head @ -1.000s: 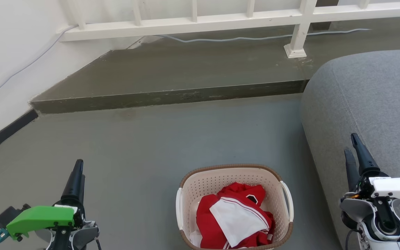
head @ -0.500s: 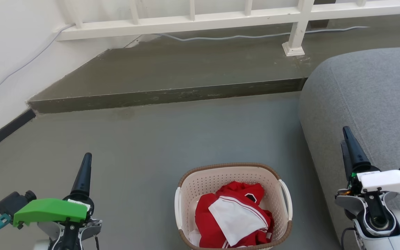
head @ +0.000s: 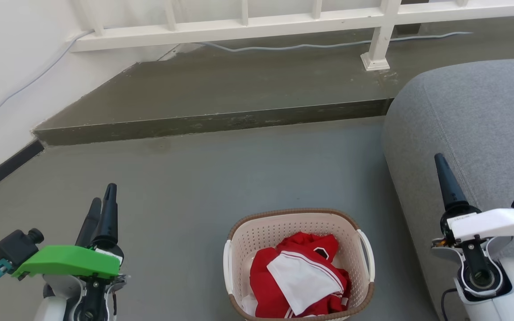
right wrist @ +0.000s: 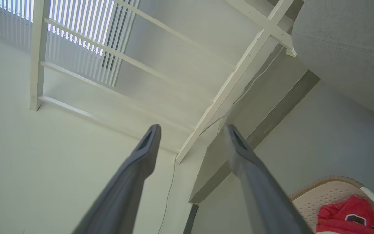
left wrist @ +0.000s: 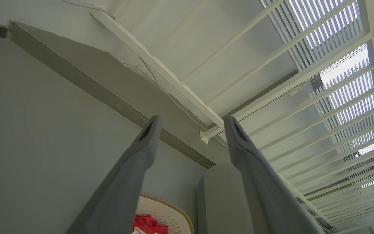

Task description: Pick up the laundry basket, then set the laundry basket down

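On grey floor (head: pixel 221 178), near centre: laundry basket (head: pixel 275 232), upright, red and white clothes (head: pixel 301 281) inside, just left of grey sofa (head: pixel 475 116). Well apart at near left: left gripper (head: pixel 103 194), jaws apart, empty. At near right, over sofa edge: right gripper (head: pixel 440 159), jaws likewise apart, empty, clear of basket.

**No writing can be read**

A short line of dark print sits on the white housing (head: pixel 484 221) behind the right pincer (head: pixel 439 159), too small to make out. The red garment (head: pixel 263 272) in the laundry basket (head: pixel 299 212) carries a dark emblem with no legible lettering.
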Available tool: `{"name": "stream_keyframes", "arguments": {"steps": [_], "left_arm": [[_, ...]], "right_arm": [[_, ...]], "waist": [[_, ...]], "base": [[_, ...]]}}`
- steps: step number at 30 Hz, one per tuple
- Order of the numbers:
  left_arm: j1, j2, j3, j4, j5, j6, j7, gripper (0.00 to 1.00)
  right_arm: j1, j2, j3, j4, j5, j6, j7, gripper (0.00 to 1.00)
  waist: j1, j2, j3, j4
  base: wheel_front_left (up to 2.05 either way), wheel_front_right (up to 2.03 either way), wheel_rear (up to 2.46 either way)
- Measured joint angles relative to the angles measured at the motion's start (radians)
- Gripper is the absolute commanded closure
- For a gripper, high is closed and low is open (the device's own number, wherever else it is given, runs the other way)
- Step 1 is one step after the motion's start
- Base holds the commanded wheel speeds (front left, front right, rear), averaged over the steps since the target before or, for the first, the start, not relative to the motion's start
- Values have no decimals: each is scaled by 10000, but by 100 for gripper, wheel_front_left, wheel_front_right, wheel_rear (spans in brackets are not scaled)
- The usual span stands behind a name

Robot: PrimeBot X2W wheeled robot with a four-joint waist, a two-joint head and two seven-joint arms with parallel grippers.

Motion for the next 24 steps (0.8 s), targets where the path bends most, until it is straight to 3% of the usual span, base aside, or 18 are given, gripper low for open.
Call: {"name": "stream_keyframes", "arguments": {"steps": [13, 24], "left_arm": [[0, 0, -288, -259, 2370, 0, -391, 0], [1, -102, -311, -410, 3684, -2, -702, 0]], "right_arm": [[-182, -151, 163, -144, -2477, 0, -449, 0], [-186, -113, 328, -224, -4015, 0, -796, 0]], "waist": [[0, 0, 26, -69], [0, 0, 69, -148]], "base": [[0, 0, 0], [0, 0, 0]]}}
